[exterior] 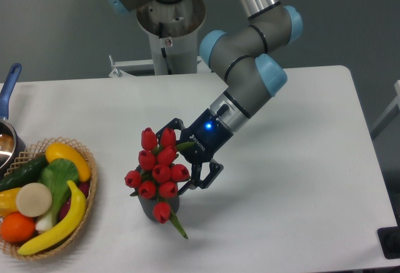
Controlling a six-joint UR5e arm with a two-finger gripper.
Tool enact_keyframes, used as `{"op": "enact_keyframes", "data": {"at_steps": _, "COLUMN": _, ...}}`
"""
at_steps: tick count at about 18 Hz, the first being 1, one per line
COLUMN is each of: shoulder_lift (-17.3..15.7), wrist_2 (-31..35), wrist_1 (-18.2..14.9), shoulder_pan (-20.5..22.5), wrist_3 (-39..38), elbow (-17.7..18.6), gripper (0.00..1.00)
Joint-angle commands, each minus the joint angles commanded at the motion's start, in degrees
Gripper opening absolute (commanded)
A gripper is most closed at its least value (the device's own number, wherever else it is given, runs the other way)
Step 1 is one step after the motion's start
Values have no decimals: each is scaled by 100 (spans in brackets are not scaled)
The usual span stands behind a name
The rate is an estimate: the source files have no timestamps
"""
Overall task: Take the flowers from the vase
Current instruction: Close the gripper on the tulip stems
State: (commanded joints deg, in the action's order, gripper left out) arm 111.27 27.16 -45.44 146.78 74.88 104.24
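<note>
The flowers [159,167] are a bunch of red tulip buds with green stems and a narrow leaf hanging at the front. They stand in the small dark grey vase [152,208] near the middle of the table; the buds hide most of the vase. My gripper [179,158] reaches in from the right at bud height. Its two fingers are spread, one behind the bunch and one in front, with the buds at their tips. The jaws look open, and I cannot tell if they touch the buds.
A wicker basket [92,182] of fruit and vegetables sits at the front left edge. A metal pot [7,143] with a blue handle stands at the far left. The robot pedestal [167,32] rises behind the table. A dark object [390,243] is at the lower right.
</note>
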Motion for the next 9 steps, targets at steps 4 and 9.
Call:
{"op": "enact_keyframes", "data": {"at_steps": 4, "shoulder_lift": 26, "wrist_2": 9, "wrist_1": 0, "shoulder_pan": -27, "wrist_3": 0, "elbow": -35, "gripper": 100}}
{"op": "enact_keyframes", "data": {"at_steps": 9, "shoulder_lift": 44, "wrist_2": 9, "wrist_1": 0, "shoulder_pan": -62, "wrist_3": 9, "elbow": -62, "gripper": 76}}
